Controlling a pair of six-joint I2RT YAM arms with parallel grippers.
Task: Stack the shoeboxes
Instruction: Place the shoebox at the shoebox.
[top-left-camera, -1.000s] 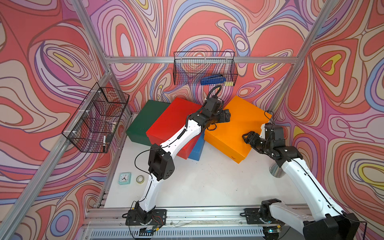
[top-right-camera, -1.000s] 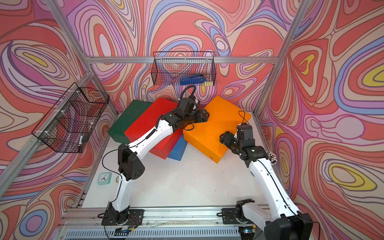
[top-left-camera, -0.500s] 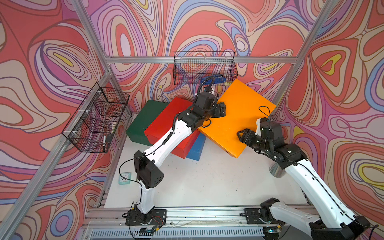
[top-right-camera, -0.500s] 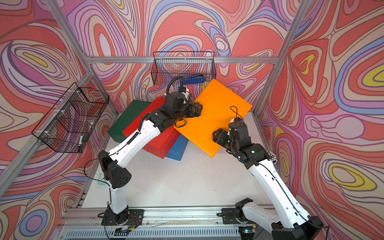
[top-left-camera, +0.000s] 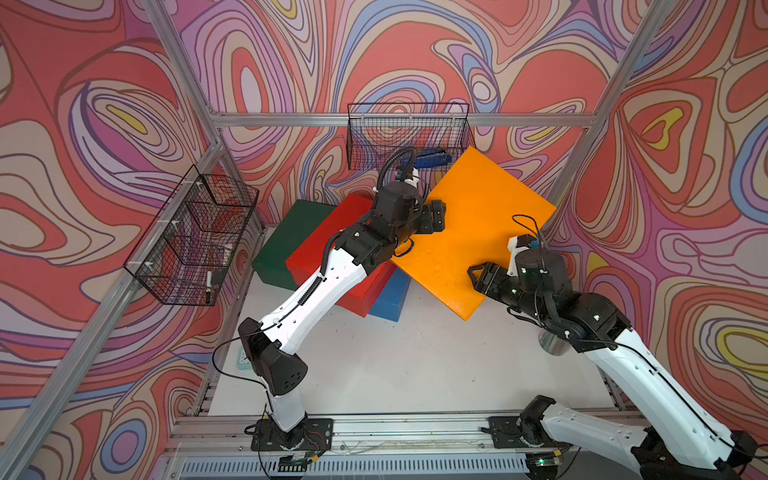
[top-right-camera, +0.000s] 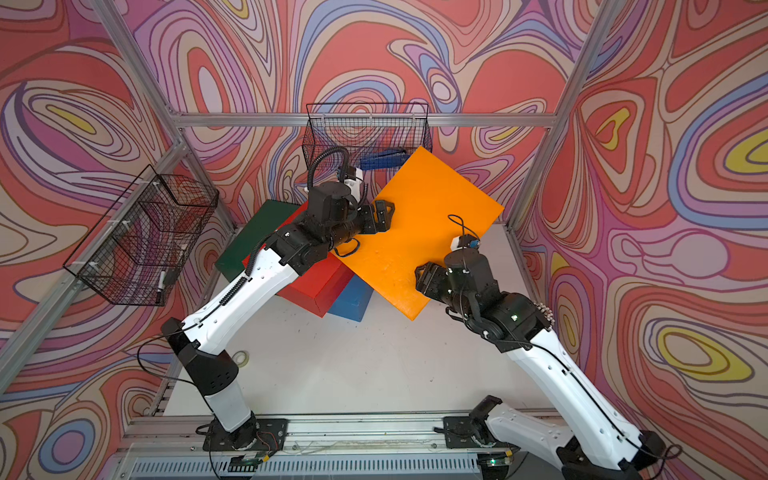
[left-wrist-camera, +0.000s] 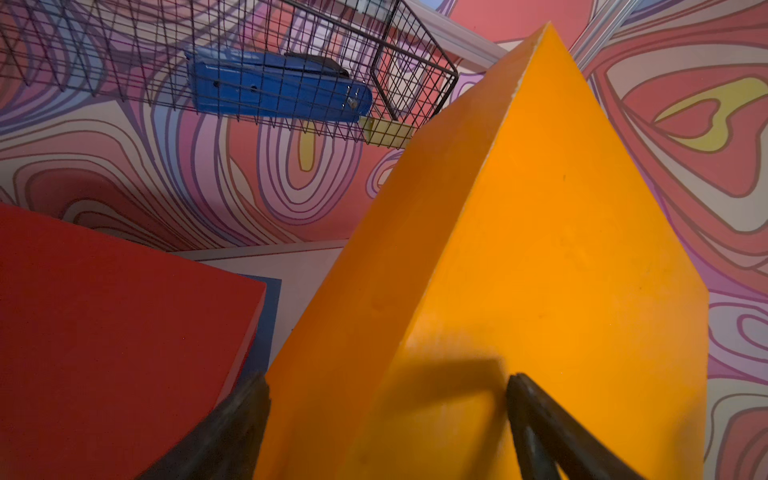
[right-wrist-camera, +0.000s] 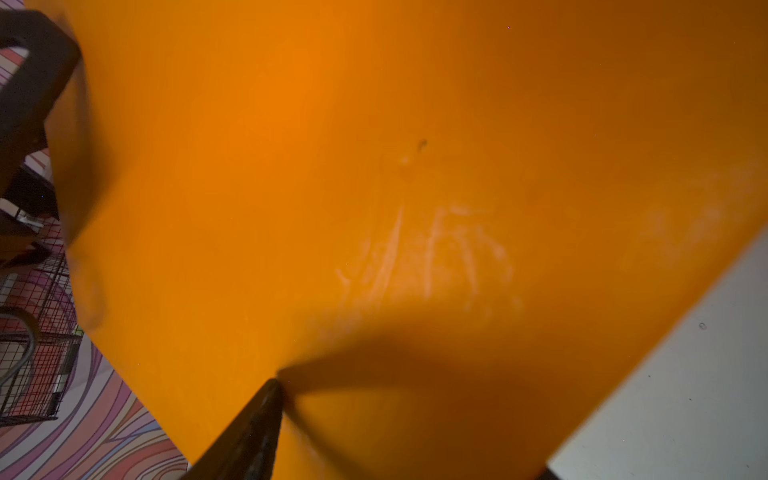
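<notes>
In both top views I have the orange shoebox (top-left-camera: 478, 216) up off the table (top-left-camera: 415, 357) and tilted, with its far corner by the wire basket (top-left-camera: 409, 137). My left gripper (top-left-camera: 432, 216) bites one edge and my right gripper (top-left-camera: 478, 278) the opposite, nearer edge. Back behind the left jaws, under that arm, the red shoebox (top-left-camera: 328, 249) lies on the blue shoebox (top-left-camera: 390, 295), and the dark green shoebox (top-left-camera: 291, 232) is just beyond them.

In the left wrist view, the left gripper (left-wrist-camera: 386, 378) stands wide. The orange shoebox's (left-wrist-camera: 540, 249) thickness fills the gap, with fingers (left-wrist-camera: 245, 415) against both sides, so it is clamped. The red shoebox (left-wrist-camera: 104, 332) sits just outside the jaws. Ahead of them hangs the basket (left-wrist-camera: 415, 70), holding a blue tool (left-wrist-camera: 274, 87).

In the right wrist view, the orange lid (right-wrist-camera: 374, 166) fills the frame. One of the fingers (right-wrist-camera: 257, 415) presses on it, and the other is only a dark sliver at the frame's edge. The jaws are partly spread and gripping the box's edge, with bare table (right-wrist-camera: 685, 395) just outside them.
</notes>
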